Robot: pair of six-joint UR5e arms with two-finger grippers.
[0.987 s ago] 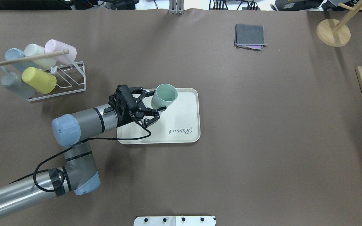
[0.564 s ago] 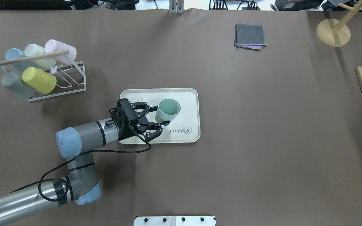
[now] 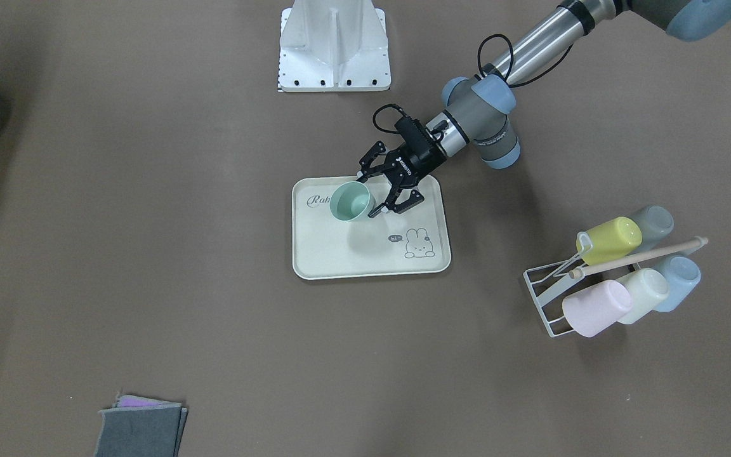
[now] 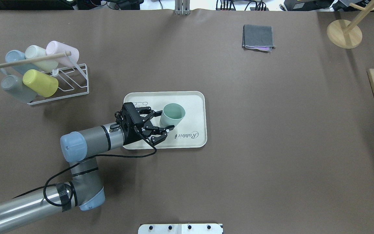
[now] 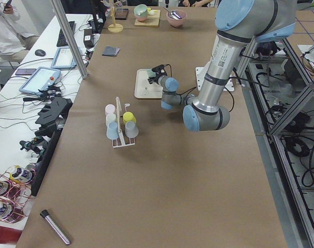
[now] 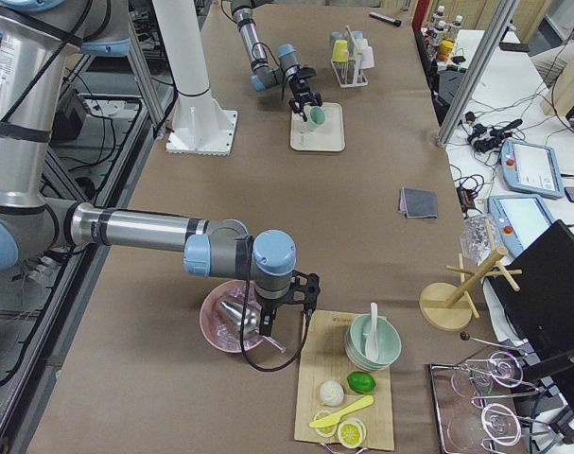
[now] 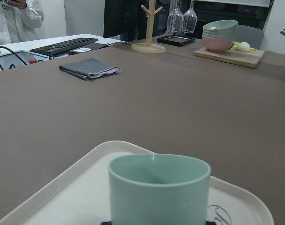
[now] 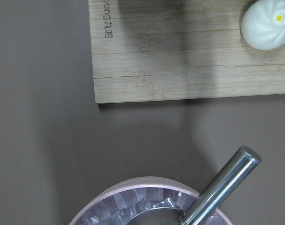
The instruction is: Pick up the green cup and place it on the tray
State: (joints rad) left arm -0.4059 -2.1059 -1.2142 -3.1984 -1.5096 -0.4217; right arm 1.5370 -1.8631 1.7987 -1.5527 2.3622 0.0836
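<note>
Closest in the view from the right end, the right claw [image 6: 301,301] hangs over a pink bowl [image 6: 214,326] at lower centre, just beside a wooden board [image 8: 180,61]. Its fingers are apart. Farther up the tabletop [image 4: 271,146], a folded grey cloth [image 6: 419,201] lies at middle right. Beyond it, at upper centre, is the tray [image 4: 193,107]. Seen from overhead it sits left of centre, and the green cup [image 4: 172,115] stands upright over its middle, clamped by the left claw [image 4: 165,121], one finger on each side. Whether its base touches the tray I can't make out. Farthest off, a white rack [image 4: 73,85] carries five cups.
</note>
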